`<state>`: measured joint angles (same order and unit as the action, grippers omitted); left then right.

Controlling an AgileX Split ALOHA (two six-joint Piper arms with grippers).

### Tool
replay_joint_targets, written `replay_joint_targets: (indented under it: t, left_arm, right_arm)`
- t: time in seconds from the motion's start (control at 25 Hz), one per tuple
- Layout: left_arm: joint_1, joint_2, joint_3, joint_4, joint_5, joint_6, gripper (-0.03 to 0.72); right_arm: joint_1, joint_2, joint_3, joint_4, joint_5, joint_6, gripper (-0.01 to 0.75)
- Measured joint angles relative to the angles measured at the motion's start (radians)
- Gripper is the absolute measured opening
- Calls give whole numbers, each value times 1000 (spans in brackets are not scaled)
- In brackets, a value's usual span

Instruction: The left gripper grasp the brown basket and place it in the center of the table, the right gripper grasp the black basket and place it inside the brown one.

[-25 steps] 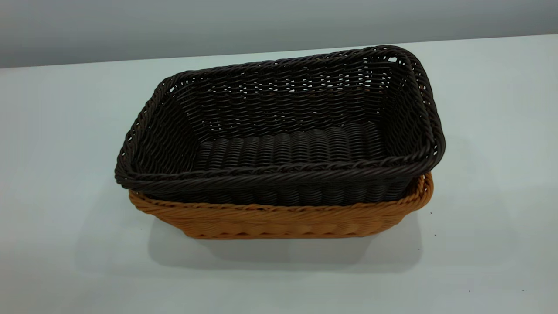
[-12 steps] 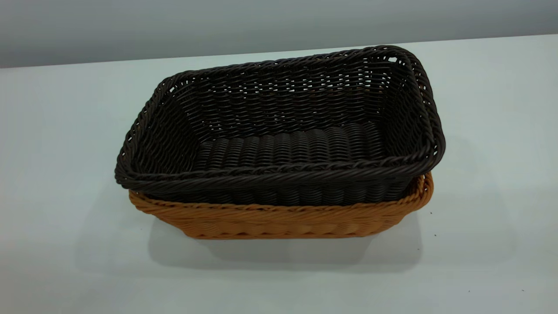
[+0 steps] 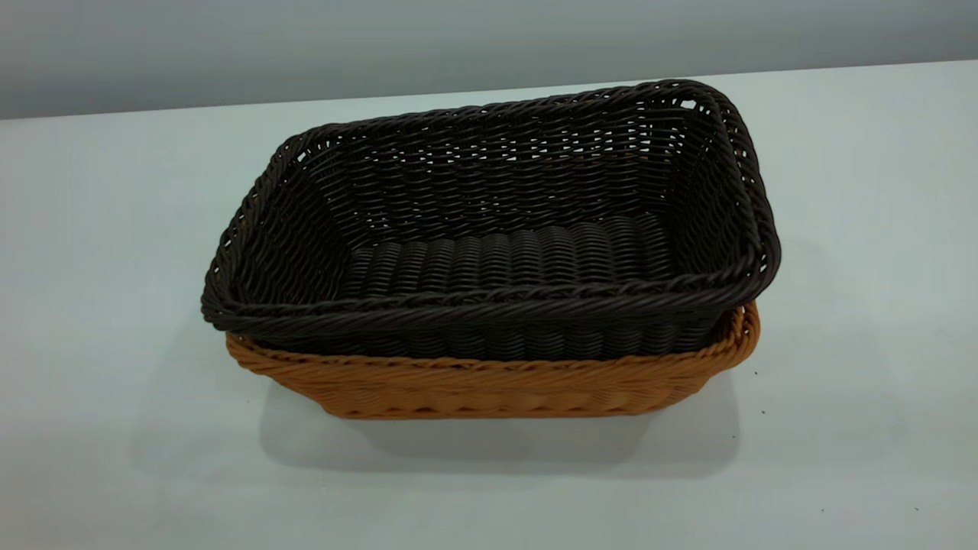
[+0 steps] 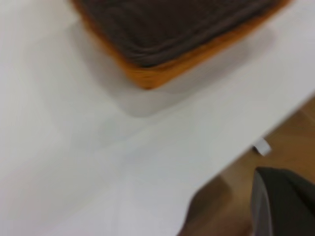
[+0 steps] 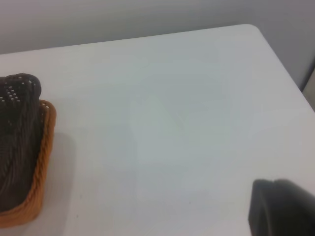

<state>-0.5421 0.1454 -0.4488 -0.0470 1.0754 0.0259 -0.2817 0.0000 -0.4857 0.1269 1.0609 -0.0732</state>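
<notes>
The black basket (image 3: 489, 229) sits nested inside the brown basket (image 3: 489, 386) at the middle of the white table (image 3: 114, 420). Its rim stands above the brown rim and overhangs it. Neither gripper shows in the exterior view. In the left wrist view a dark part of my left gripper (image 4: 285, 201) hangs beyond the table's edge, well away from a corner of the brown basket (image 4: 157, 73) and the black basket (image 4: 167, 24). In the right wrist view a dark part of my right gripper (image 5: 283, 209) is above bare table, far from the brown basket (image 5: 42, 162) and black basket (image 5: 15, 137).
The table's edge runs through the left wrist view, with brown floor (image 4: 280, 132) beyond it. A rounded table corner (image 5: 251, 27) shows in the right wrist view. A grey wall stands behind the table.
</notes>
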Motion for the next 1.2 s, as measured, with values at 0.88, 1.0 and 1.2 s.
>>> replay_joint_targets:
  t: [0.88, 1.0, 1.2]
  left_arm:
    - [631, -148, -1, 1, 1, 1, -1]
    - [631, -146, -1, 1, 1, 1, -1]
    - [629, -145, -1, 0, 1, 1, -1]
  right_arm:
    - [78, 0, 0, 0, 0, 1, 3]
    - [87, 0, 0, -1, 0, 1, 3]
    - [83, 0, 0, -3, 0, 1, 3]
